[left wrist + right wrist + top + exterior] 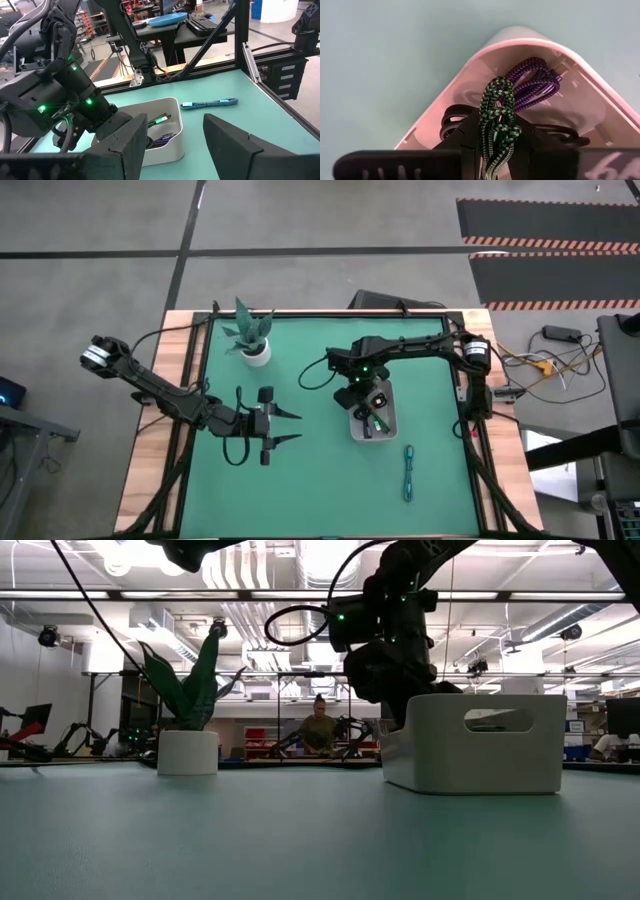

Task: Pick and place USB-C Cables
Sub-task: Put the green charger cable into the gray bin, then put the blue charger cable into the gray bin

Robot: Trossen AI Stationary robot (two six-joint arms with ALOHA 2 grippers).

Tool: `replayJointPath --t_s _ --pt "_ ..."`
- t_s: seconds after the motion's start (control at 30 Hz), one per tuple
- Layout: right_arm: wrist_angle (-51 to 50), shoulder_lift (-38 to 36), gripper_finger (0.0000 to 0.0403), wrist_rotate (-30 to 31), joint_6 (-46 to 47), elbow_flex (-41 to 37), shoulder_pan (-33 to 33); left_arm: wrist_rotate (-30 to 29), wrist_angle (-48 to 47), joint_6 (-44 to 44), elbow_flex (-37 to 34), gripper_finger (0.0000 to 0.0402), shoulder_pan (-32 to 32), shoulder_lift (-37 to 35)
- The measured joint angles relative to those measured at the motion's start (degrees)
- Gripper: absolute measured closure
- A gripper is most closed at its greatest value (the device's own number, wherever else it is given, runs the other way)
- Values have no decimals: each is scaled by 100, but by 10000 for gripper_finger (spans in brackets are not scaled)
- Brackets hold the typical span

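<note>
My right gripper (496,137) is over the white tray (385,425), shut on the dark green cable (496,107). In the tray lie the dark navy, purplish bundle (535,82) and a black bundle (451,124) that is partly hidden by the fingers. The teal cable (408,472) lies flat on the green mat on the tray's near side, also in the left wrist view (210,104). My left gripper (287,427) hovers open at mid table, left of the tray, pointing toward it. My right gripper pinches the dark green cable bundle between its two fingers from above, pointing down into the tray. The fingers grip the bundle's strands (495,131), and its looped end (496,90) sticks out beyond the fingertips over the tray's inside. Whether that end touches the tray floor cannot be told.
A potted plant (250,338) stands near the mat's far left corner. The tray's handle-slot wall (498,722) shows in the low view. Black frame rails (470,420) border the mat. Open mat lies between my left gripper and the near edge.
</note>
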Motion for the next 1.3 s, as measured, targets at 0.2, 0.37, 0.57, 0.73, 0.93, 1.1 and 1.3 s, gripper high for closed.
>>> replayJointPath --t_s 0.2,0.37,0.57,0.73,0.93,1.1,1.3 --pt "44 0 347 0 1 0 0 0 0 -1 -2 223 0 0" --pt "63 0 324 -1 1 0 0 0 -2 -1 -2 223 0 0" --pt "84 0 298 1 0 0 0 0 -2 -3 -2 223 1 0" --pt "84 0 291 1 2 0 0 0 -2 -3 -2 223 2 0" --pt "81 0 290 1 2 0 0 0 -2 -5 -2 223 2 0" --pt "41 -2 283 -3 2 0 0 0 -2 -5 -2 223 2 0" --pt "8 -15 278 -23 2 23 0 0 -2 -5 -2 223 2 0"
